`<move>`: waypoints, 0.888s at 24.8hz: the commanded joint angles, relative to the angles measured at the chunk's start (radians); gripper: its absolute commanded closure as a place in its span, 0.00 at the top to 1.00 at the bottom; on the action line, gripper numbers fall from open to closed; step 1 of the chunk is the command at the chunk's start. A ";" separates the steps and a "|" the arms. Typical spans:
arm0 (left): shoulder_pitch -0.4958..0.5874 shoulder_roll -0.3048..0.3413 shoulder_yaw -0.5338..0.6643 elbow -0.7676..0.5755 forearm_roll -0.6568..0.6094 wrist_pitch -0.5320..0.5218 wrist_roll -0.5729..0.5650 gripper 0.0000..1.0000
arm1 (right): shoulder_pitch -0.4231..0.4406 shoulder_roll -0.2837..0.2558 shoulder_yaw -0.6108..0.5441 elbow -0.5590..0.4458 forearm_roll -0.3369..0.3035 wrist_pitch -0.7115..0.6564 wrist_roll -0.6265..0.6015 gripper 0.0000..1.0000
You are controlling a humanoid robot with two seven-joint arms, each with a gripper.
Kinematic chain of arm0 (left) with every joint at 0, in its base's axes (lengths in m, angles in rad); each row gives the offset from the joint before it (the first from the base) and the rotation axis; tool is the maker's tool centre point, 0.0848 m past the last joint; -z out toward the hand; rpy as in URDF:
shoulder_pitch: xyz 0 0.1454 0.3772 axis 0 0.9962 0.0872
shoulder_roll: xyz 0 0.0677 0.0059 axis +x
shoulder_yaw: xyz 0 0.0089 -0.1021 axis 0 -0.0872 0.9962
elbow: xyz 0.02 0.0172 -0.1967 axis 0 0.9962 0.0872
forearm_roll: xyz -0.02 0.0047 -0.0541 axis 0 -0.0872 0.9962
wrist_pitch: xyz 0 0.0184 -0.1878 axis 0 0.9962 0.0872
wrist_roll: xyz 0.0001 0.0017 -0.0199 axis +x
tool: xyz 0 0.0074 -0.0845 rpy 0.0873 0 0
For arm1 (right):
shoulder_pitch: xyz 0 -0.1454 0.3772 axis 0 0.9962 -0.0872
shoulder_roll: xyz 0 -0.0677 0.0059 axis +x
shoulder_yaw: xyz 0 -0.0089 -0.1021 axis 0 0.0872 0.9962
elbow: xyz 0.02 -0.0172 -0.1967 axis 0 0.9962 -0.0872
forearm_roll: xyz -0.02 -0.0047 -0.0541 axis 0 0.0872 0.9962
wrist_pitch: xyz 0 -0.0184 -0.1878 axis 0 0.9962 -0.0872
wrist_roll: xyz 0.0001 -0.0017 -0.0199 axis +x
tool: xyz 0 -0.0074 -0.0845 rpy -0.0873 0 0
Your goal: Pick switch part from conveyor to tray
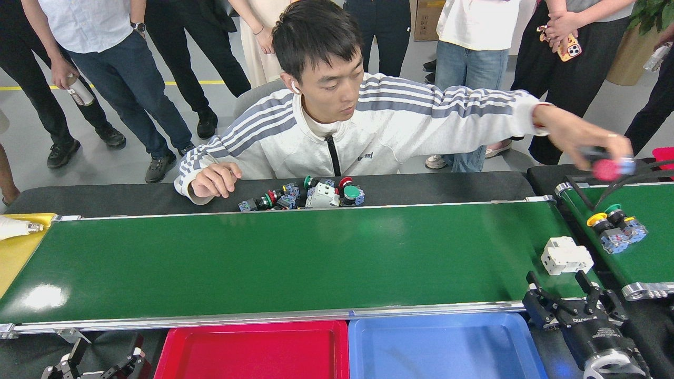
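Nearest us, a red tray [253, 350] and a blue tray [442, 347] sit below the conveyor [274, 258]. Our right gripper [566, 295], fingers spread, hovers just before the white switch part [565, 255] at the belt's right end. Our left gripper [97, 363] sits low, also spread. Beyond, a person's hand [592, 142] holds a red button over the side belt [640, 247].

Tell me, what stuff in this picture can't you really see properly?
- Head view: the round red part in the seated person's outstretched hand is blurred by motion.
- Head view: the robot's left black gripper is cut off by the bottom edge, so open or shut is unclear.
- Head view: the red plastic tray and blue plastic tray run off the bottom edge.
- Head view: the pile of small switch parts is too small to sort.
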State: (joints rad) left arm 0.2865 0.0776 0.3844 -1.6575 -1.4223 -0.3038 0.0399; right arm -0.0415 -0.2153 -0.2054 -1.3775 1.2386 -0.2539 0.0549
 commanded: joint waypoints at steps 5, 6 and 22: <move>-0.003 0.013 -0.004 -0.013 0.003 -0.003 0.008 1.00 | -0.057 -0.021 0.008 0.054 0.002 0.001 0.011 0.98; -0.004 0.013 -0.004 -0.013 0.003 -0.003 0.008 1.00 | -0.058 -0.021 0.015 0.055 0.004 0.001 0.011 0.98; -0.013 0.013 -0.009 -0.010 0.002 -0.005 0.008 1.00 | -0.113 -0.019 0.129 0.092 0.004 0.021 0.040 0.98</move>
State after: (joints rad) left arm 0.2808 0.0787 0.3755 -1.6574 -1.4223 -0.3047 0.0403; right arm -0.1338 -0.2278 -0.0819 -1.2779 1.2419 -0.2433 0.0923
